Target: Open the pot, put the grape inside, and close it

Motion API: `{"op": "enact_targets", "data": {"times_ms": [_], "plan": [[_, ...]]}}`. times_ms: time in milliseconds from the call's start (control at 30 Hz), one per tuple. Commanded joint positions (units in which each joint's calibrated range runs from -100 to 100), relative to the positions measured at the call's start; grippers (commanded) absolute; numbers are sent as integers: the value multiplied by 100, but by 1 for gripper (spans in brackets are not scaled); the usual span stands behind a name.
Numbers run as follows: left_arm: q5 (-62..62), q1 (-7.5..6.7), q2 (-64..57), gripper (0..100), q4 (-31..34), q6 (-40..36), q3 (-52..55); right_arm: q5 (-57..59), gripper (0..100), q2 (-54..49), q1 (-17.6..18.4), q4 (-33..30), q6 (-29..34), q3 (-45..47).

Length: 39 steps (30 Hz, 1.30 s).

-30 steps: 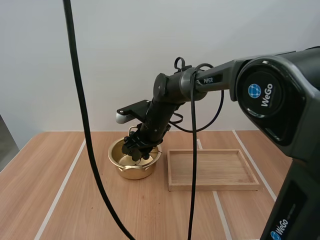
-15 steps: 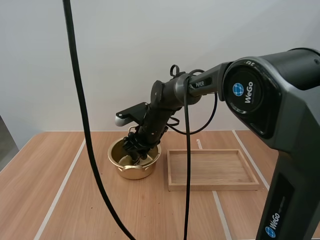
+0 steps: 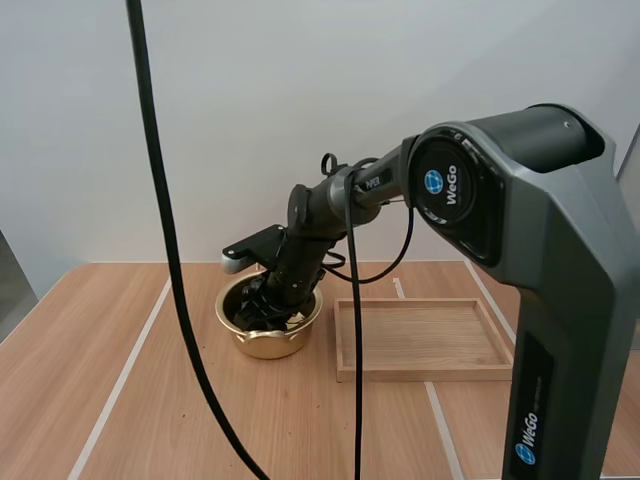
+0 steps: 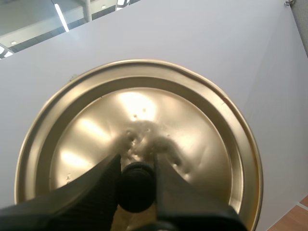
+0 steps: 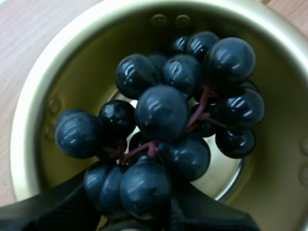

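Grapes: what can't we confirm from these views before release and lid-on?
- Right wrist view: the grapes cover the floor of the pot, so whether the bunch rests there or hangs from the right pincer is unclear.
- High view: the right arm and the pot's wall hide the pot's inside.
- Left wrist view: part of the rim of the lid is behind the left pincer on the knob; the lid's place relative to the pot cannot be told.

Black right gripper [image 3: 260,312] down inside open round gold metal pot [image 3: 266,344]. Shallow rectangular wooden tray [image 3: 425,338] just beside pot, on its right. Both on light wooden table [image 3: 130,400].
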Motion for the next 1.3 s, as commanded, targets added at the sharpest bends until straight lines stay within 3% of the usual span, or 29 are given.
{"op": "enact_targets", "data": {"times_ms": [0,967,1033,1133,1167,1267], "plan": [[-116,-19,24,0,31,-63,-47,-187,0,22,2,-94,-56,-51],[2,-19,24,0,67,-63,-47,-559,3,193,-7,-480,195,-51],[2,-19,24,0,67,-63,-47,-579,28,193,-7,-480,195,-51],[2,-19,24,0,67,-63,-47,-653,88,193,-7,-480,195,-51],[2,-19,24,0,67,-63,-47,-693,100,193,-7,-480,207,-51],[2,-19,24,0,67,-63,-47,-729,100,193,-7,-480,298,-51]]}}
